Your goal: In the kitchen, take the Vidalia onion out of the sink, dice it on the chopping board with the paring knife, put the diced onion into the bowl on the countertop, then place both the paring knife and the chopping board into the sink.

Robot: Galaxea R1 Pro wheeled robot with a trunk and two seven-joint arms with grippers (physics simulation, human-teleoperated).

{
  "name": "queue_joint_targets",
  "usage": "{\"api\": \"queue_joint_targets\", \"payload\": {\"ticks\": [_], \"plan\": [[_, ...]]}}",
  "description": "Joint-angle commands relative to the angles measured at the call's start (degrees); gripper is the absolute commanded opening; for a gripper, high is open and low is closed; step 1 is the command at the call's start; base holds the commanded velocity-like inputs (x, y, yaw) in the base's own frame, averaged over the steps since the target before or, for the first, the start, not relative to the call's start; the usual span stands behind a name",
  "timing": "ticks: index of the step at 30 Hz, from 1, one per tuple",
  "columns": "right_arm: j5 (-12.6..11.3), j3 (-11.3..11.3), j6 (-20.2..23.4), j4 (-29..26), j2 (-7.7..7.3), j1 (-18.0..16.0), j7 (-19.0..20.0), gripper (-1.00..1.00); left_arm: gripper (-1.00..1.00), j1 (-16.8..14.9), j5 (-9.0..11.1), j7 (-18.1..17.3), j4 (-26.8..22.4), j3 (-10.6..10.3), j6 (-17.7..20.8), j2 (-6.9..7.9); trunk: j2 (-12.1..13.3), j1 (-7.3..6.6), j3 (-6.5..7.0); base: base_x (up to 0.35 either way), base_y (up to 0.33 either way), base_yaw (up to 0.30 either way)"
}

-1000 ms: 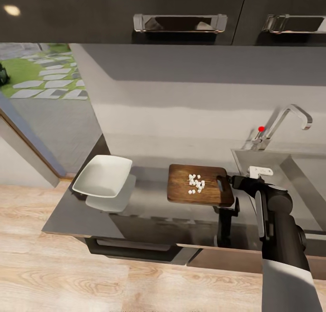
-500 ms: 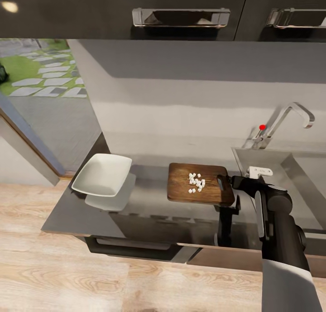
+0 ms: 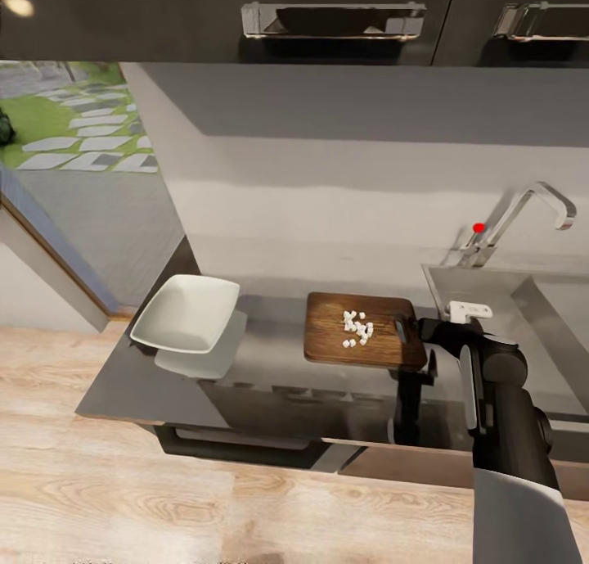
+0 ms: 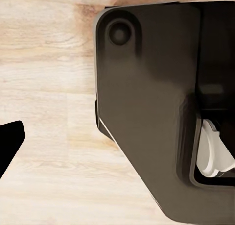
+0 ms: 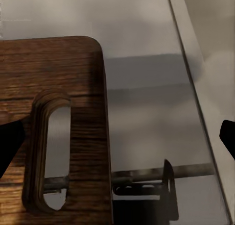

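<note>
Diced onion [image 3: 357, 331] heaped on chopping board [image 3: 363, 329], bench [image 3: 147, 384] centre. Bowl [image 3: 186, 313] apart. Right jaws wide at board's slot handle [image 5: 46, 151]. Left jaws' state: cannot tell.

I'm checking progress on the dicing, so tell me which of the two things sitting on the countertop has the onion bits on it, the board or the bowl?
The brown chopping board, beside the sink: pale diced onion lies on it, while the white bowl holds none.

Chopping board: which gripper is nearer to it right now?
Right. The right gripper sits at the chopping board's slot-handle end, fingers spread wide either side of that end in the right wrist view. The left gripper points at wooden floor, away from the board.
</note>
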Motion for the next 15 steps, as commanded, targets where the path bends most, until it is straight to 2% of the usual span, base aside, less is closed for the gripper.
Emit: {"api": "queue_joint_targets", "payload": {"ticks": [1, 15], "plan": [[0.59, -0.11, 0.2, -0.05, 0.06, -0.06, 0.58, 1.0, 1.0, 0.03, -0.6, -0.03, -0.09, 0.31, -0.12, -0.07, -0.1, 0.03, -0.13, 0.0, 0.0, 0.064], [0.59, -0.17, 0.17, 0.29, -0.02, -0.06, 0.5, 1.0, 1.0, 0.03, -0.63, -0.03, 0.39, 0.31, -0.12, -0.14, -0.1, 0.03, -0.79, 0.004, -0.008, 0.066]]}}
